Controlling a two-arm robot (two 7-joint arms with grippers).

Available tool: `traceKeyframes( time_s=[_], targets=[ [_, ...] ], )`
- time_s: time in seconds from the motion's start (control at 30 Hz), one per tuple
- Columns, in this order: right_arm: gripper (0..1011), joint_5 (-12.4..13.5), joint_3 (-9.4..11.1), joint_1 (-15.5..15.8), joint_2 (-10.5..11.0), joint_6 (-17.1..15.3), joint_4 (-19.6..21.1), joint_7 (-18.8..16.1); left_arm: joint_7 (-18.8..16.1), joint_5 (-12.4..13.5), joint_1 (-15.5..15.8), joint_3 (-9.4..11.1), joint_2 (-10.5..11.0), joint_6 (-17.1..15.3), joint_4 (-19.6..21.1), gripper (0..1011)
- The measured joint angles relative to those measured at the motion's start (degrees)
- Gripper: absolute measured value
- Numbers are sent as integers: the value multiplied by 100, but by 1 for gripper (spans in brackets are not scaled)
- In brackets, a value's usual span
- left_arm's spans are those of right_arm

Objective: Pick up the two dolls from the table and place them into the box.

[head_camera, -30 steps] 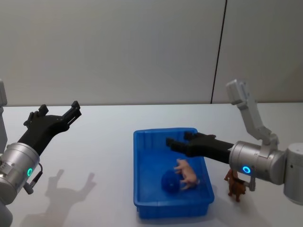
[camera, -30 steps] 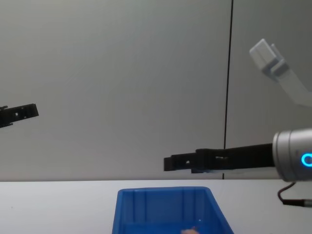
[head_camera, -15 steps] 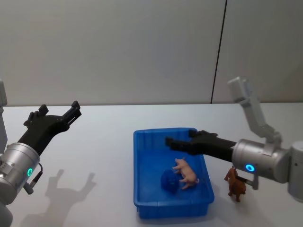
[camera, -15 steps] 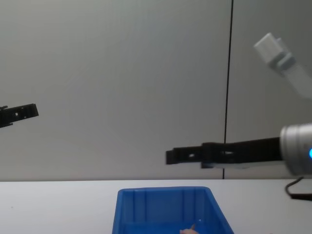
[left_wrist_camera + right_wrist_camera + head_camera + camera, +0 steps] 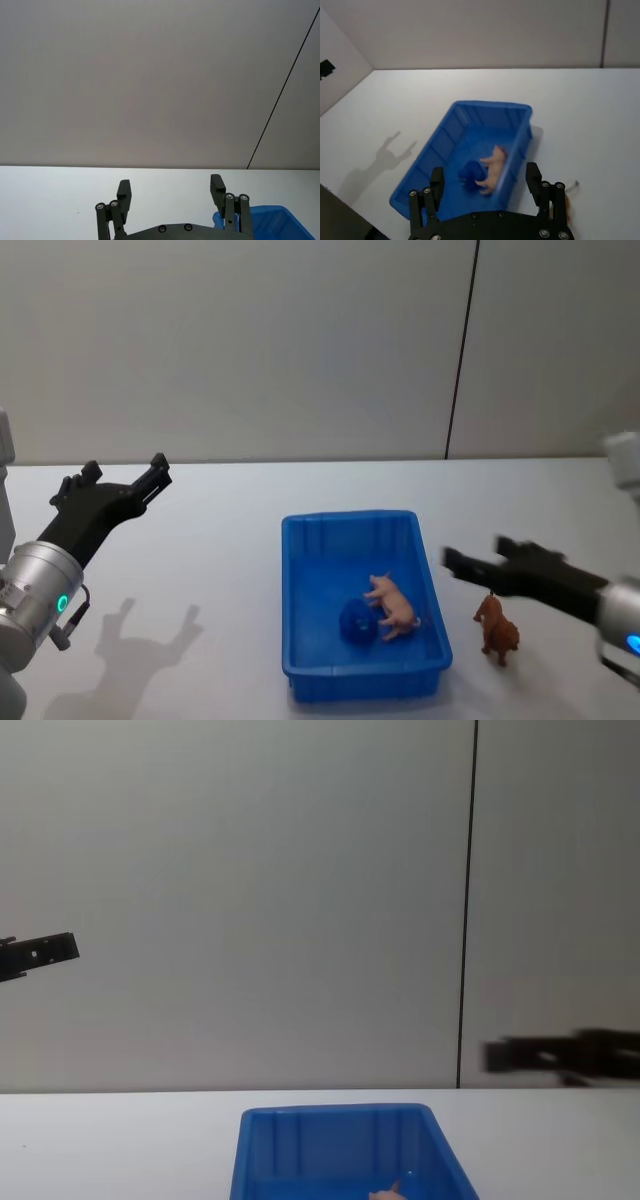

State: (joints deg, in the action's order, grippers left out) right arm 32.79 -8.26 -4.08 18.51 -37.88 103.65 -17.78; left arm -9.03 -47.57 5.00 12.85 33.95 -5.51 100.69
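Note:
The blue box (image 5: 300,600) sits on the white table (image 5: 220,540). A peach doll (image 5: 392,604) lies inside it beside a dark blue lump (image 5: 357,622). A brown doll (image 5: 497,628) stands on the table just right of the box. My right gripper (image 5: 477,552) is open and hovers right of the box, above the brown doll. Its wrist view shows the gripper (image 5: 485,182), the box (image 5: 450,140) and the peach doll (image 5: 492,162) from above. My left gripper (image 5: 125,485) hangs open over the far left of the table. In the chest view the box (image 5: 300,1145) stands low in the middle.
Grey wall panels with a dark vertical seam (image 5: 458,370) rise behind the table. The left wrist view shows the left gripper (image 5: 170,190) open, with a corner of the box (image 5: 265,220) beside it. Bare tabletop lies left of and behind the box.
My right gripper has drawn back to the right, from above the box to beside it, over the brown doll. The peach doll stays in the box. The left arm is still.

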Motion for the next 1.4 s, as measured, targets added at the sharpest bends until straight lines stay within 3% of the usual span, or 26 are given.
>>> traceKeyframes(
  time_s=[0.3, 0.6, 0.93, 1.4],
  targets=[
    [1001, 368, 455, 962, 639, 27, 722, 414, 0, 0, 0, 0, 0, 0, 0, 1001],
    [1001, 254, 552, 1301, 942, 300, 926, 452, 0, 0, 0, 0, 0, 0, 0, 1001],
    [1001, -314, 303, 1147, 949, 430, 780, 229, 0, 0, 0, 0, 0, 0, 0, 1001],
    [1001, -969, -78, 944, 692, 41, 351, 375, 0, 0, 0, 0, 0, 0, 0, 1001]
  ],
)
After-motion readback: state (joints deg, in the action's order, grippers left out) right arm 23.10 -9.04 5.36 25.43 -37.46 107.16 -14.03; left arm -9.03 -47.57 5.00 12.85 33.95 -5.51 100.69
